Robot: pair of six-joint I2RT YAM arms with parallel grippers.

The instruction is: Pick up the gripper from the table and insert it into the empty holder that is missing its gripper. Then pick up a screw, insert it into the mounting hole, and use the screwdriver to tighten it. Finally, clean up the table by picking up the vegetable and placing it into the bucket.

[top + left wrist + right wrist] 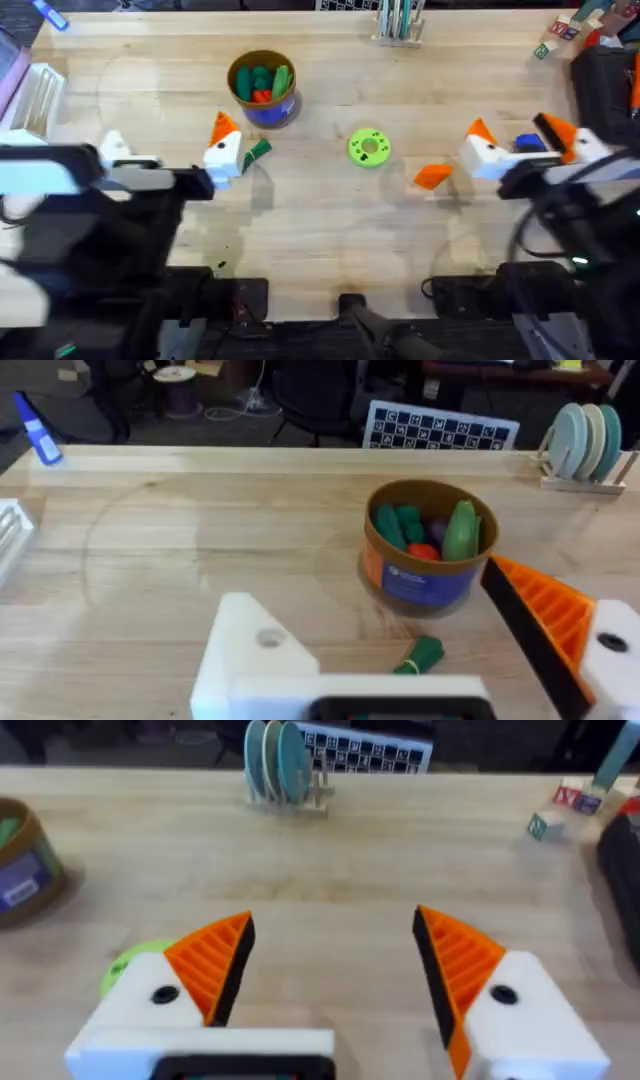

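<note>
While the loose orange gripper (432,176) lies flat on the table (320,250), right of centre and just left of the right gripper (518,143), neither arm has hold of anything. The right gripper hangs with its two orange ribbed fingers (212,965) spread wide apart, bare wood between them. The left gripper (170,150) is also open and empty: one side carries an orange finger (545,610), the other is the bare white holder (250,650) with a round hole in its face. The vegetable (257,151) lies on the table just beside the left gripper's orange-tipped block and close in front of the bucket (263,88). The bucket stands upright toward the far side, left of centre, with green and red toy pieces inside it. A bright green disc (368,146) with holes lies near the middle, between vegetable and loose gripper. A blue part (530,143) shows between the right gripper's blocks in the overhead view; whether it is the screwdriver I cannot tell.
</note>
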